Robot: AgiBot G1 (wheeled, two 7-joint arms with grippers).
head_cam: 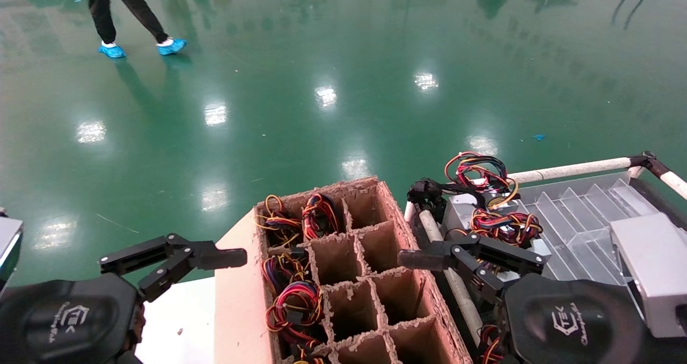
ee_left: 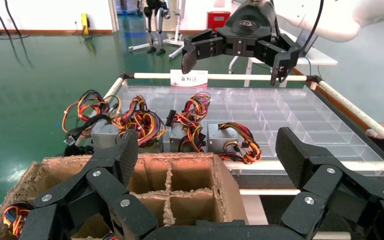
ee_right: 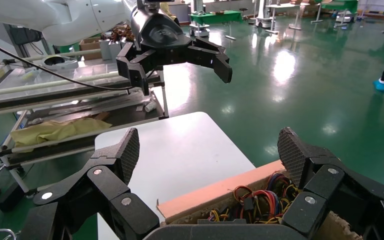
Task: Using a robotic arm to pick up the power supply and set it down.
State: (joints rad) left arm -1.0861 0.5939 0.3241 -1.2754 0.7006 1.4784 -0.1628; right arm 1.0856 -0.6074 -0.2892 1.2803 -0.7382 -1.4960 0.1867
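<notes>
Right gripper, slim black fingers spread wide and empty, hovers between corrugated cardboard divider box and clear tray; left gripper likewise agape.

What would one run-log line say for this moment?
left gripper: open, empty, beside cardboard box | right gripper: open, empty, between box and clear tray | power supplies: four in tray

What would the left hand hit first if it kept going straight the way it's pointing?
Probably the right hand, which faces the open left hand over the clear tray beyond the cardboard box. Depth is unclear.
</notes>
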